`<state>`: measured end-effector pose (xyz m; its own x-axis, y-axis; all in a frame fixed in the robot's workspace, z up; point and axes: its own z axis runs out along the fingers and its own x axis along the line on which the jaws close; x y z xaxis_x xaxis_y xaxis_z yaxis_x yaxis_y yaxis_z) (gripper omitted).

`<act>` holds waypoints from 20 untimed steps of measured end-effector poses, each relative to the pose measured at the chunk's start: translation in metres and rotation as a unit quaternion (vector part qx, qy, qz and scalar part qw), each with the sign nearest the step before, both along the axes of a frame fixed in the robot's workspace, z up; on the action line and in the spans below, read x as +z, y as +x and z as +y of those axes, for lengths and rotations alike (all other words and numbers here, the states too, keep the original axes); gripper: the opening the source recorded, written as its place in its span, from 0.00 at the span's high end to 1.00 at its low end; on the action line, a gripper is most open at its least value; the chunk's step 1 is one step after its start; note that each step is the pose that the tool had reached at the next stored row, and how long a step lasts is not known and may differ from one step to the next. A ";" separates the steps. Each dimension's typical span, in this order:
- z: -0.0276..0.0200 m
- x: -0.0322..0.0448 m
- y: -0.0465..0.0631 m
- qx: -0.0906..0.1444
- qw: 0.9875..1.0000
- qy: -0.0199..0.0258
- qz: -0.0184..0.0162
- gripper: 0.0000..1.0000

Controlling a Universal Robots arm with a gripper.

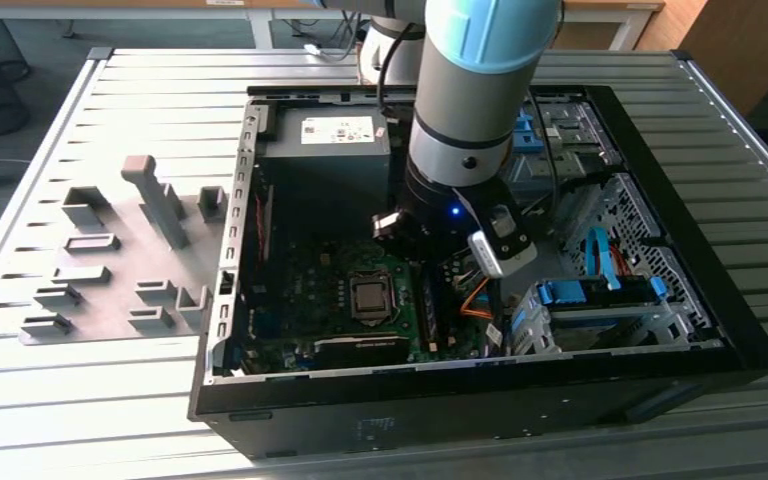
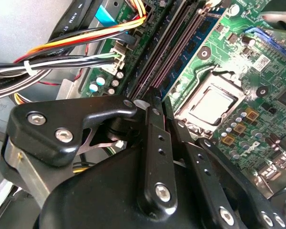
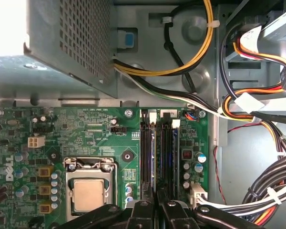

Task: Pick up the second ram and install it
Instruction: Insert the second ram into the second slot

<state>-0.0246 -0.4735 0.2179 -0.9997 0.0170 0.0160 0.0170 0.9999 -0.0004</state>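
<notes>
Grey slatted surface [image 1: 117, 420] carries an open computer case [image 1: 704, 330]. Inside, the arm [image 1: 471, 110] reaches straight down, its jaws [image 3: 157, 202] pressed together around the upper edge of the second ram [image 3: 157, 157], which stands in a memory slot [image 3: 166, 152] directly beneath them. Whether it is fully seated, I cannot tell.

Gripper [image 2: 158, 121] linkage: black, smooth, semi-gloss finish, bright metal screw heads; motherboard [image 3: 86, 138]: green lacquered board, slightly glossy; processor socket [image 3: 88, 194] capped by dull brushed metal. Power supply housing [image 3: 62, 43]: grey perforated sheet metal, matt; cables [image 3: 190, 59]: glossy plastic sheathing. Computer case [image 1: 491, 395]: matt black outer shell; table [image 1: 77, 400]: ribbed pale metal; holder blocks [image 1: 157, 200]: matt grey plastic.
</notes>
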 end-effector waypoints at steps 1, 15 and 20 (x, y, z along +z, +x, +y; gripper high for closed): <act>0.0000 -0.0002 0.000 0.000 1.000 0.000 0.000 0.86; 0.0001 -0.0044 0.000 0.000 1.000 0.002 0.000 0.86; 0.0001 -0.0048 0.000 0.000 1.000 0.002 0.000 0.86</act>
<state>-0.0246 -0.4734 0.2131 -0.9997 0.0168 0.0163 0.0169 0.9998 0.0044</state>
